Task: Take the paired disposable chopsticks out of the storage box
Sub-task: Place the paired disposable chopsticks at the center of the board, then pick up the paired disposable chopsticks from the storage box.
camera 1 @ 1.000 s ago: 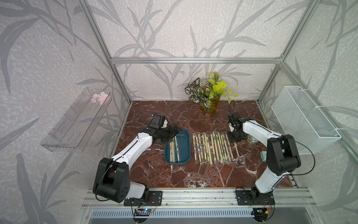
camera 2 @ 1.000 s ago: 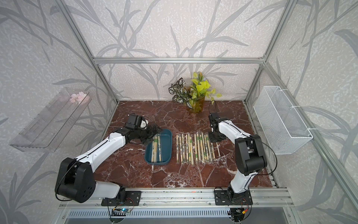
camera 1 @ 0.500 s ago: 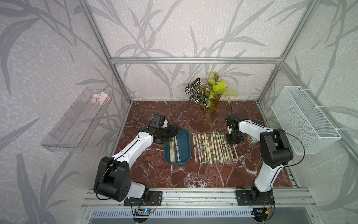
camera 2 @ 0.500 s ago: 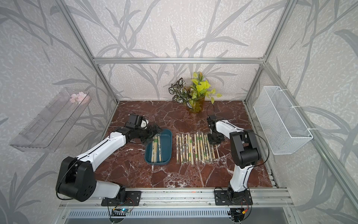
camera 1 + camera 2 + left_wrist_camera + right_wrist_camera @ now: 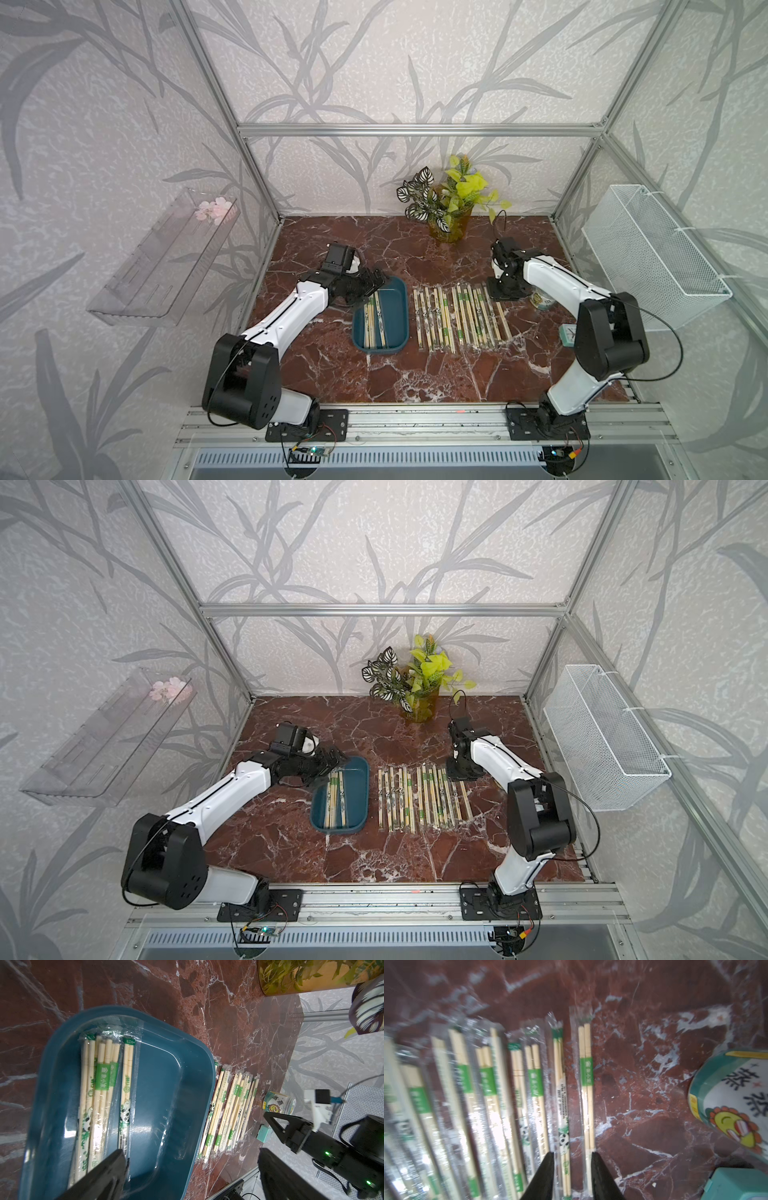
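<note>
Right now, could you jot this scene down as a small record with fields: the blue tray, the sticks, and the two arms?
storage box: dark teal tray on the marble table
chopsticks in box: about three wrapped pairs, on the side nearer the left arm
row on table: many wrapped pairs side by side, between box and right arm
left end effector: open, at the box's far end, gripping nothing
right end effector: open, low over the row's outermost pairs, gripping nothing
also there: potted plant, printed tin

1 storage box (image 5: 400, 320), 1 plant (image 5: 451, 203), 1 basket (image 5: 652, 257), 1 shelf (image 5: 162, 257); chopstick prs (image 5: 457, 316) uncountable.
</note>
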Robot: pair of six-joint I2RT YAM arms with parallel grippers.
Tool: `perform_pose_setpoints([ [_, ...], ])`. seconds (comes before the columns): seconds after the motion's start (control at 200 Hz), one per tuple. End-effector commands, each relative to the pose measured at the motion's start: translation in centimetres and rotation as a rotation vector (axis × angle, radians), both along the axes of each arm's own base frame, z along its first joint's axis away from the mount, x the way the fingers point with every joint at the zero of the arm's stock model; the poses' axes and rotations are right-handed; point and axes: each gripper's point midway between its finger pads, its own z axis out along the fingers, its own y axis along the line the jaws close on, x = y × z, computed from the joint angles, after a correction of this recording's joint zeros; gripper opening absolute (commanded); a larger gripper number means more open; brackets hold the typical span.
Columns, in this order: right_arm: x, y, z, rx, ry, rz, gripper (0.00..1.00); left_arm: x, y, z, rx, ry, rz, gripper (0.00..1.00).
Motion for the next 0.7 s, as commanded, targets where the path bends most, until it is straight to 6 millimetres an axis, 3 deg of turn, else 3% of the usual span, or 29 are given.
perform_pose_setpoints([
  [0.0, 0.4, 3.9, 4.4, 0.19, -0.09, -0.008, 0.33, 0.2, 1.0, 0.7, 0.028, -0.021, 0.009, 1.0],
  [0.185, 0.2, 12.3, 8.9, 0.339, -0.195, 0.109, 0.34, 0.4, 3.5, 0.4, 0.038, -0.011, 0.065, 1.0],
  [0.32, -1.2, 19.9, 10.2, 0.412, -0.206, 0.24, 0.35, 0.6, 6.0, 0.4, 0.045, -0.003, 0.124, 1.0],
  [0.405, -2.3, 24.3, 9.9, 0.433, -0.187, 0.317, 0.4, 0.7, 7.3, 0.3, 0.054, -0.003, 0.149, 1.0],
  [0.42, -2.4, 25.0, 8.8, 0.422, -0.163, 0.328, 0.4, 0.7, 7.6, 0.3, 0.056, -0.002, 0.154, 1.0],
  [0.53, -3.8, 29.4, 6.8, 0.403, -0.115, 0.409, 0.41, 0.6, 9.0, -0.2, 0.069, 0.012, 0.182, 1.0],
  [0.695, -4.9, 32.8, 3.2, 0.332, -0.062, 0.46, 0.41, 0.1, 10.6, -0.9, 0.073, 0.028, 0.228, 1.0],
])
